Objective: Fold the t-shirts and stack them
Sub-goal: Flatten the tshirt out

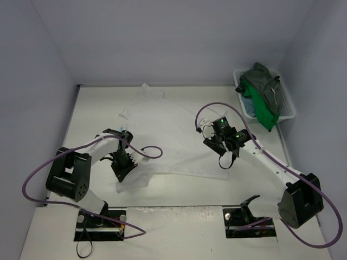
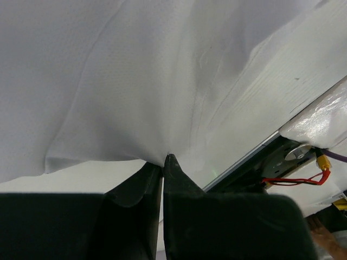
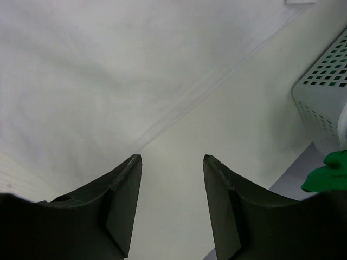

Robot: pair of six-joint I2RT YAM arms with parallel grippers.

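Note:
A white t-shirt [image 1: 162,135] lies spread over the white table. My left gripper [image 1: 120,177] is shut on its near-left edge, and in the left wrist view the cloth [image 2: 135,81] is drawn to a point at the closed tips [image 2: 165,160]. Over the shirt's near-right edge my right gripper [image 1: 224,163] stands open. In the right wrist view its fingers [image 3: 172,157] hold nothing, with the shirt's hem [image 3: 81,81] to their left. A bright green shirt [image 1: 261,108], a dark grey-green one [image 1: 265,80] and a bit of teal-blue cloth [image 1: 247,103] sit in the basket.
The white mesh basket [image 1: 288,107] stands at the far right corner; the right wrist view shows its wall [image 3: 325,92] with green cloth [image 3: 328,170] hanging over it. Grey walls close the table on three sides. Purple cables loop off both arms.

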